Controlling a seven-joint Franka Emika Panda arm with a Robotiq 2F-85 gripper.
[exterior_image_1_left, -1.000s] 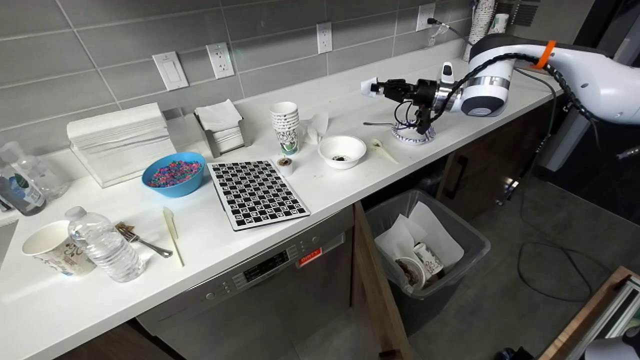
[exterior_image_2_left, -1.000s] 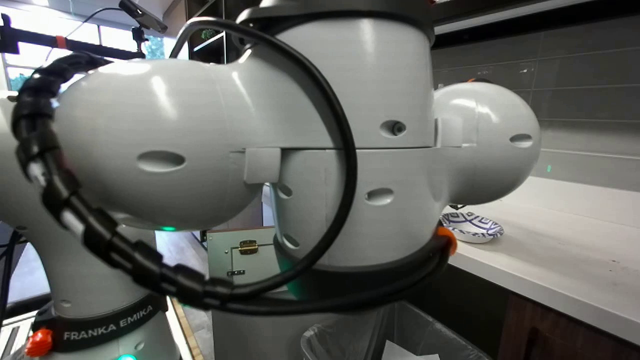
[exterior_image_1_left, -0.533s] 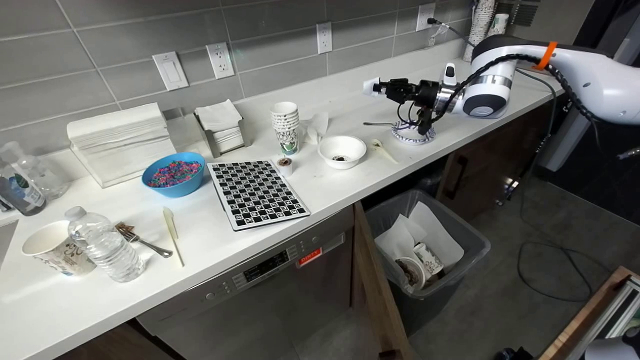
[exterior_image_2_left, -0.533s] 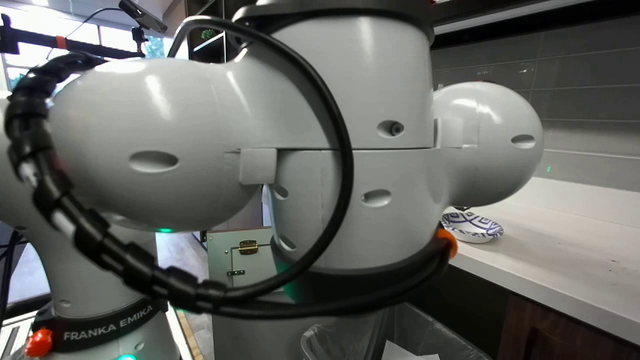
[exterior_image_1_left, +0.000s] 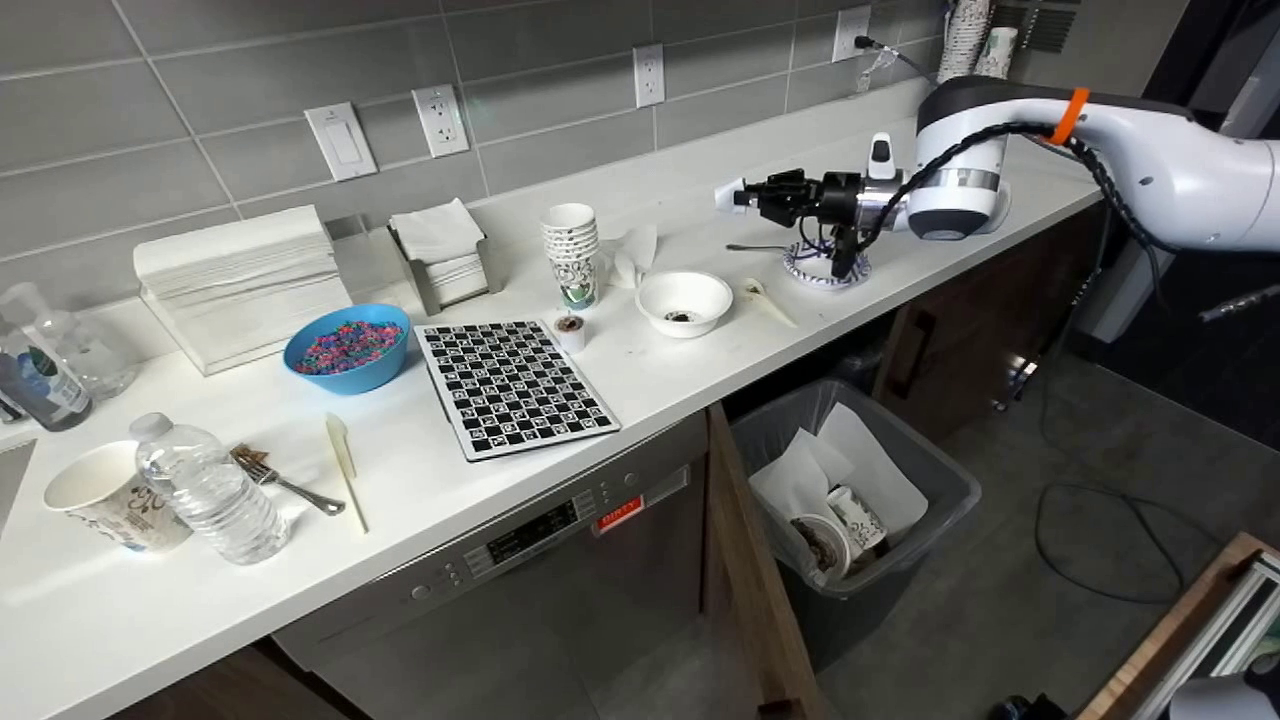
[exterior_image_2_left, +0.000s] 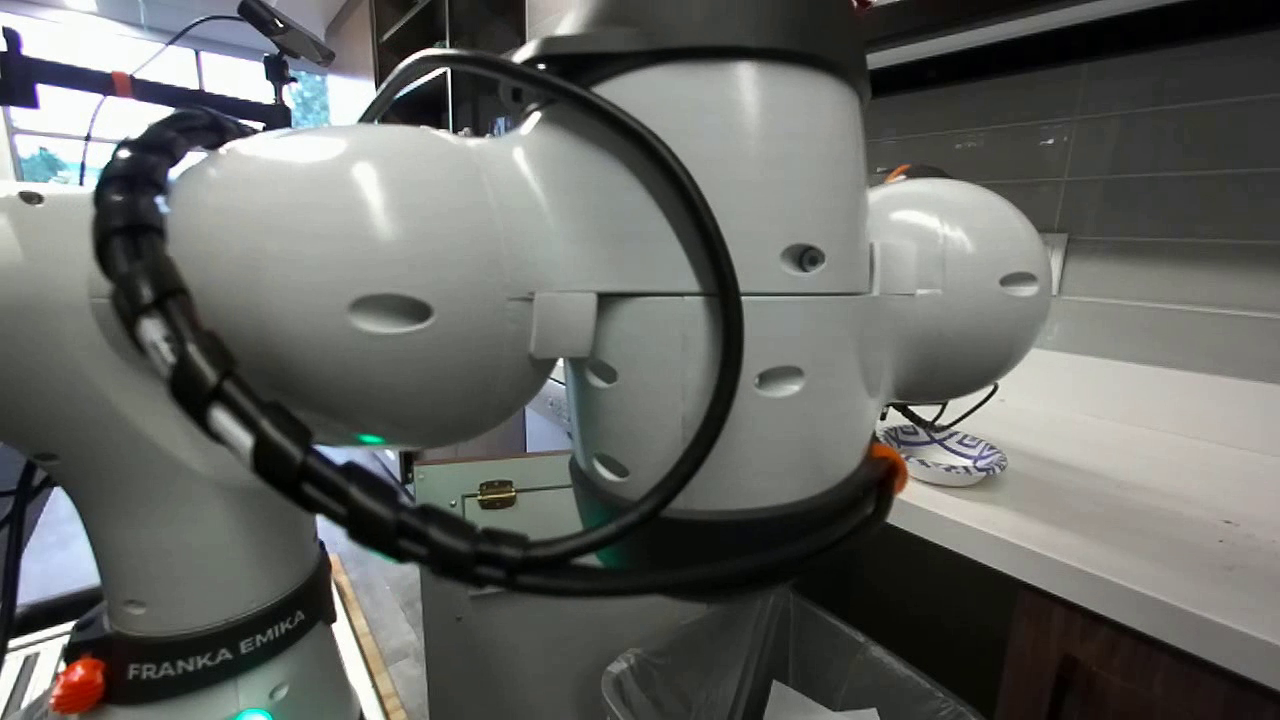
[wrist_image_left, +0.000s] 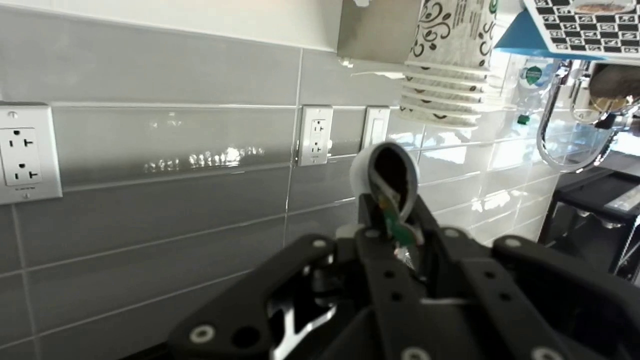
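Higher than the patterned bowl (exterior_image_2_left: 952, 460) near the counter's front edge (exterior_image_2_left: 1080, 592), we see our gripper (wrist_image_left: 395, 222) clamped on a small white cup (exterior_image_1_left: 728, 196), open air beneath.

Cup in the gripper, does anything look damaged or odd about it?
Yes: in the wrist view, the cup gapes dark inside, and a coloured flap, perhaps its lid, looks peeled down into the gripper rather than sealing the cup.

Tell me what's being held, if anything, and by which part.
A white coffee pod, gripped at its edge, where the peeled lid lies between the fingertips; lid alone or wall too, unclear.
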